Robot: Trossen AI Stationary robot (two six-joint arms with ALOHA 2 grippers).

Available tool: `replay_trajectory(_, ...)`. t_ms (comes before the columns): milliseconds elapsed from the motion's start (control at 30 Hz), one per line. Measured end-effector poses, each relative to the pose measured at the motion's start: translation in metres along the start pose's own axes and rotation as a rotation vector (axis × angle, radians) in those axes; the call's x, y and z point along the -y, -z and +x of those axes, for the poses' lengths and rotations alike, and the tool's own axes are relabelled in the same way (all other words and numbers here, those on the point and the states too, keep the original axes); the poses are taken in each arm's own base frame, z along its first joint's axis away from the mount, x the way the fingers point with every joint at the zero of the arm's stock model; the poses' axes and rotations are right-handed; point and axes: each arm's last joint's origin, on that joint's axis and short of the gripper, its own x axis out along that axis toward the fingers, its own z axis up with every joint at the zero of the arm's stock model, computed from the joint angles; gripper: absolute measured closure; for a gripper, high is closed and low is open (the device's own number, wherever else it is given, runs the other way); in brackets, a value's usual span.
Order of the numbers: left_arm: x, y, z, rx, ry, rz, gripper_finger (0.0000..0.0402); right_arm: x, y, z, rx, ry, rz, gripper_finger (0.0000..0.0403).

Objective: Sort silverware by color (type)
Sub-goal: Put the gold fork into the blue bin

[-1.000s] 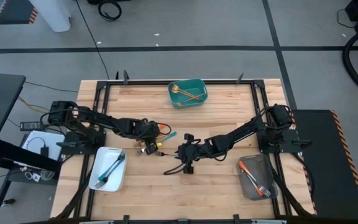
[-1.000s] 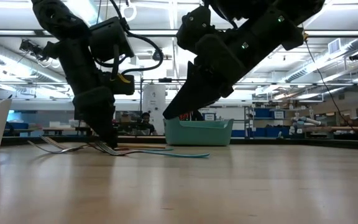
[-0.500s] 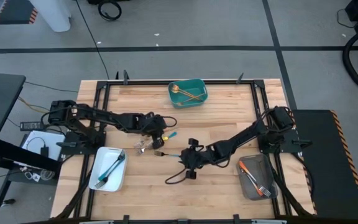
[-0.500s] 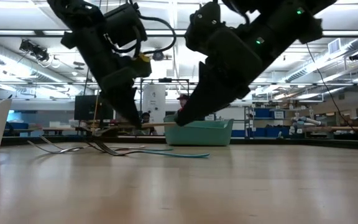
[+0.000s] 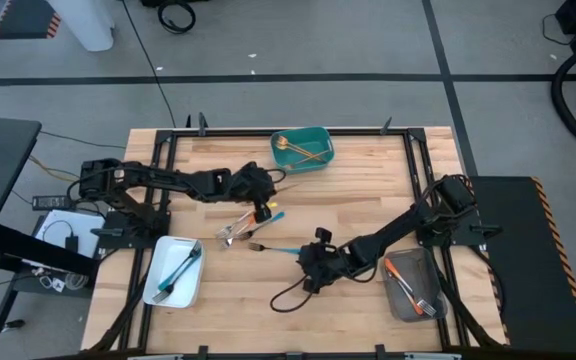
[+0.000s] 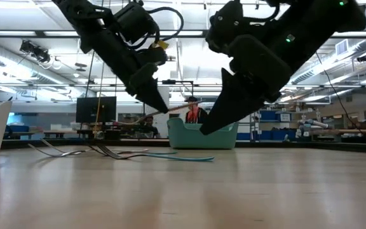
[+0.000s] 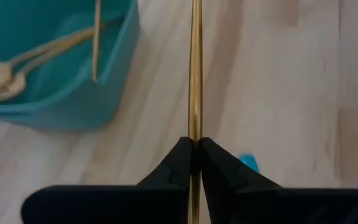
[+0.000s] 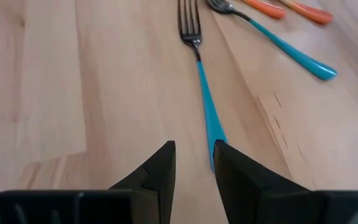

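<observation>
The left gripper (image 7: pixel 192 147), clamped on a gold utensil (image 7: pixel 195 68), must carry it over the teal tray (image 7: pixel 73 81) ahead and release, while the right gripper (image 8: pixel 193 155) hangs open above a blue-handled fork (image 8: pixel 202 81).

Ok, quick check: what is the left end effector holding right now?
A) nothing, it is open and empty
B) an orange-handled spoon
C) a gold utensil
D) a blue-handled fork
C: in the left wrist view the left end effector is shut on the slim gold utensil, whose shaft runs out towards the teal tray that already holds gold pieces.
</observation>
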Motion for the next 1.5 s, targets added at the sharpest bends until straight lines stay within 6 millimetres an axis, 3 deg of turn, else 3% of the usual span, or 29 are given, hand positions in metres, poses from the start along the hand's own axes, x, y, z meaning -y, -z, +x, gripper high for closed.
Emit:
replay_trajectory(667,-0.027,-0.032,-0.002,0.317,-0.115,0.189,0.0372,-0.025,0.014,-0.022,0.127,0.121,-0.003,0.0288)
replay_trajectory(900,-0.033,-0.045,-0.007,0.452,-0.179,0.301,0.0372,-0.032,0.018,-0.027,0.153,0.117,0.028,0.0288)
replay_trajectory(1167,-0.049,-0.053,-0.011,0.565,-0.199,0.307,0.0372,-0.039,0.021,-0.032,0.165,0.089,0.048,0.0288)
replay_trajectory(1500,-0.069,-0.050,0.012,0.704,-0.156,0.386,0.0372,-0.046,0.026,-0.039,0.186,0.090,0.028,0.0288)
